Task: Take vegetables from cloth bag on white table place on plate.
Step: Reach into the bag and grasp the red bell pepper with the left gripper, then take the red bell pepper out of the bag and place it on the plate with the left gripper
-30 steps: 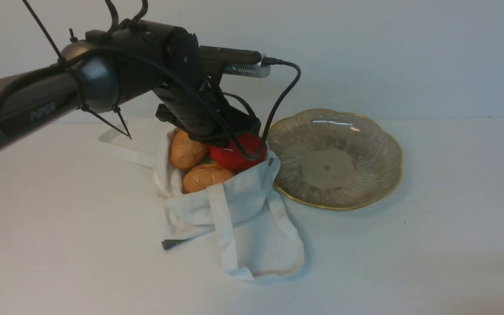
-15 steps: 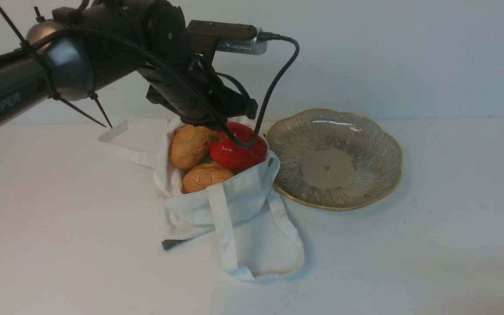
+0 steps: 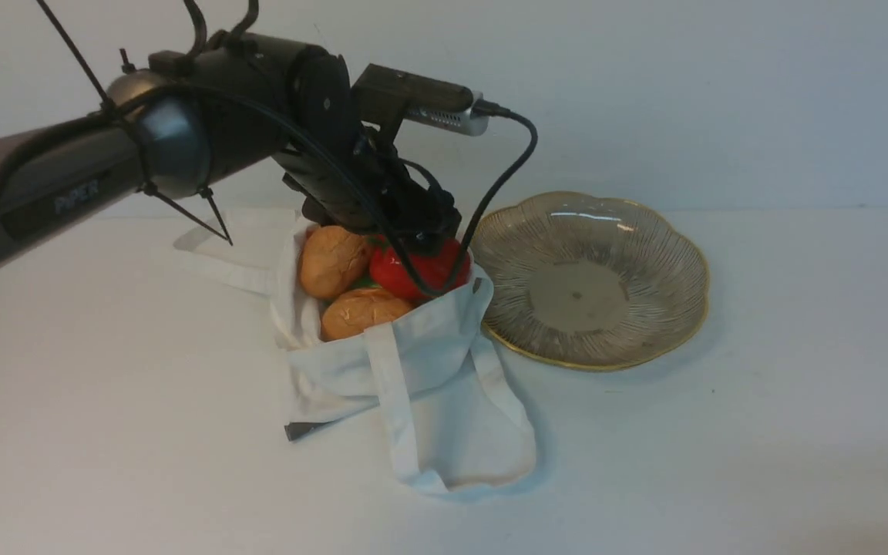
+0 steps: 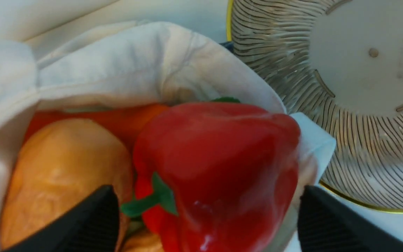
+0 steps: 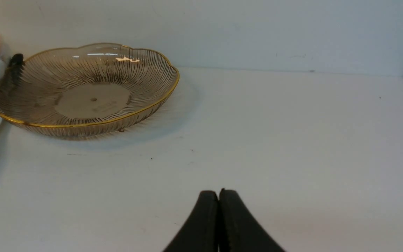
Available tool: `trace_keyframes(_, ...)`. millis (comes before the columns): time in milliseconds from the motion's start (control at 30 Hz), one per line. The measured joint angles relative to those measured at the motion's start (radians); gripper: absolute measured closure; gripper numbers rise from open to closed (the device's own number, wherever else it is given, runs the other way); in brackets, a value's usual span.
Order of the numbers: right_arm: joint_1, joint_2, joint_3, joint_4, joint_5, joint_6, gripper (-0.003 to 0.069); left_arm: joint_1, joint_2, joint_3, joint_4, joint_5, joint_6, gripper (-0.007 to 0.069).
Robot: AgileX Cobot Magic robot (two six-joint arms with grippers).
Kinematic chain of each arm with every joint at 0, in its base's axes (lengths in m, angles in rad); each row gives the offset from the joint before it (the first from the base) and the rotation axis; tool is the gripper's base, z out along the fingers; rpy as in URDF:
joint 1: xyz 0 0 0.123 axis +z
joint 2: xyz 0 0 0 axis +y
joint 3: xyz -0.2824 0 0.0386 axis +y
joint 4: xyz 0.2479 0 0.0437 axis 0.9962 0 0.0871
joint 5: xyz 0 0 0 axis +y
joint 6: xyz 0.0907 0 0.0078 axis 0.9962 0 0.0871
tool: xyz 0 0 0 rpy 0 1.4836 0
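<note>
The cloth bag lies open on the white table, left of the plate. It holds a red bell pepper, two brown potatoes, an orange carrot and a green leaf. My left gripper is open and low over the bag's mouth. Its jaws straddle the pepper, one finger by a potato, the other outside the bag's edge. My right gripper is shut and empty above bare table.
The plate holds nothing and sits close against the bag's right edge. The bag's strap handles trail toward the front and back left. A pale wall stands behind the table.
The left gripper rose above the bag half a second ago and has come back down over the pepper. The bag, vegetables and plate have not moved.
</note>
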Motion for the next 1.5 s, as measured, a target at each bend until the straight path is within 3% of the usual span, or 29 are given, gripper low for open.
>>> trace_keyframes(267,0.0,0.0,0.0,0.0,0.0,0.0,0.0673,0.0,0.024,0.0,-0.031,-0.06,0.021,-0.0052)
trace_keyframes(500,0.0,0.0,0.0,0.0,0.0,0.0,0.0673,0.0,0.076,0.0,-0.029,-0.091,0.021,0.0008)
trace_keyframes(667,0.0,0.0,0.0,0.0,0.0,0.0,0.0673,0.0,0.081,-0.001,-0.029,-0.096,0.021,0.0102)
trace_keyframes(1167,0.0,0.0,0.0,0.0,0.0,0.0,0.0673,0.0,0.013,-0.001,-0.032,-0.019,0.021,0.0105)
trace_keyframes(1300,0.0,0.0,0.0,0.0,0.0,0.0,0.0673,0.0,-0.07,-0.001,-0.079,-0.015,0.021,0.0105)
trace_keyframes(1500,0.0,0.0,0.0,0.0,0.0,0.0,0.0673,-0.013,-0.133,-0.001,-0.328,-0.066,0.092,0.0105)
